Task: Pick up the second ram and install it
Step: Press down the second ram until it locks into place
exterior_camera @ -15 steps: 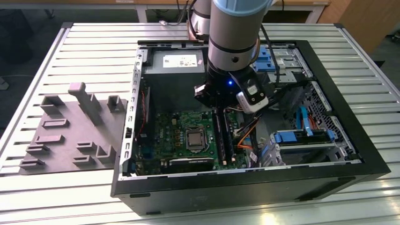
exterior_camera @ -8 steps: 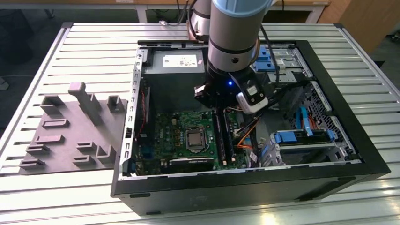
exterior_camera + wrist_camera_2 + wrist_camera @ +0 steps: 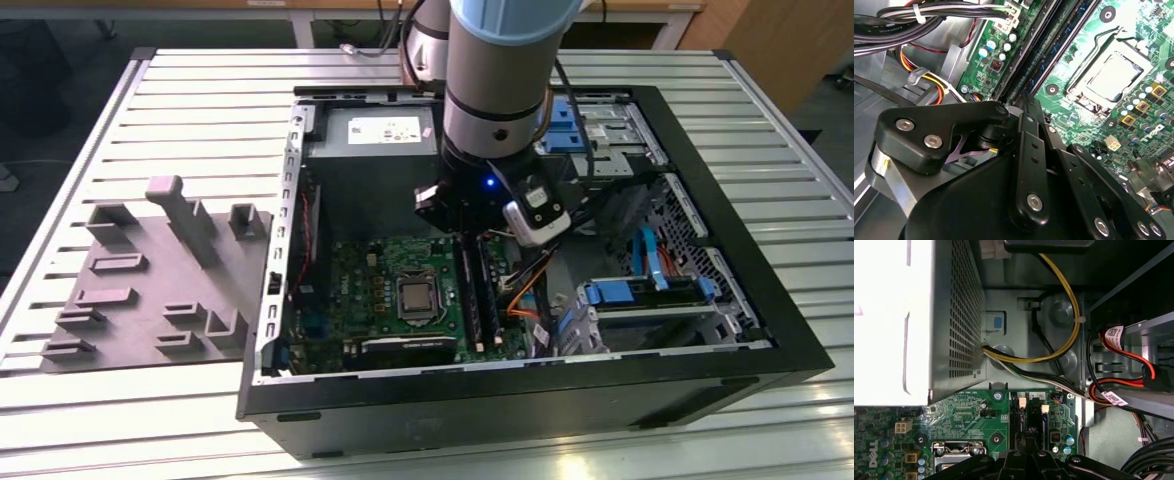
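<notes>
The arm point(image 3: 501, 70) is reaching down into the open computer case point(image 3: 534, 390), which is lying on its side on the slatted metal table point(image 3: 200, 90). The gripper point(image 3: 461, 228) is hanging just above the far end of the memory slots point(image 3: 477, 290), beside the processor socket point(image 3: 418, 297) on the green motherboard point(image 3: 367, 290).

In the second wrist view the gripper point(image 3: 1024, 102) is showing its two black fingers point(image 3: 1031, 150) drawn together to a narrow tip, with no gap visible between them. Whether anything is pinched at the tip cannot be told; the linkage is covering it.

The second ram point(image 3: 487, 295) is sitting on edge in the slots, a dark blue-green strip running lengthways next to the socket on the exterior view's right. In the second wrist view the same strip point(image 3: 1064, 42) is lying between the black slot rails directly past the fingertip. Whether it is fully seated cannot be told.

In the first wrist view the fingers point(image 3: 1026, 460) are pointing at the slot ends point(image 3: 1030, 412), with the perforated power supply point(image 3: 954, 320) and a yellow cable bundle point(image 3: 1064, 335) beyond.

The grey moulded tray point(image 3: 147, 290) is resting on the table right beside the case, on the exterior view's left. Blue drive brackets point(image 3: 641, 290) are sitting in the case on the right.
</notes>
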### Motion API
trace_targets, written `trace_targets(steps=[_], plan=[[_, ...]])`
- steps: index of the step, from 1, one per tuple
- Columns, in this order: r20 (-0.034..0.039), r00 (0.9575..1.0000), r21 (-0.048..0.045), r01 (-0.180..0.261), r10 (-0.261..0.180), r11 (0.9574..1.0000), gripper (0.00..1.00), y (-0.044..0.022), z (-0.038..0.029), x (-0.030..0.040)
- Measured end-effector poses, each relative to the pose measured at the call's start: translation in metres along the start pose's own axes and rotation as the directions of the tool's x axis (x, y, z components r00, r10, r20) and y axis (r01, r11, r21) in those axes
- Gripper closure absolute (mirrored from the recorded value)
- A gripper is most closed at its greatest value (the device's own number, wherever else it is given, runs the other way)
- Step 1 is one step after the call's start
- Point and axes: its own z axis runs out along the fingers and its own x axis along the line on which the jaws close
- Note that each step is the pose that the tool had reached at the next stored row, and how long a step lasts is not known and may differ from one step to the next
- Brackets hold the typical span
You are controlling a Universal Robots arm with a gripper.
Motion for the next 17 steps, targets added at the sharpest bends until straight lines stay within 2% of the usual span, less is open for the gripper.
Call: trace_targets(steps=[17], plan=[[-0.0001,1.0,0.0003,0.0,0.0,1.0,0.89,-0.0003,0.0043,0.0002]])
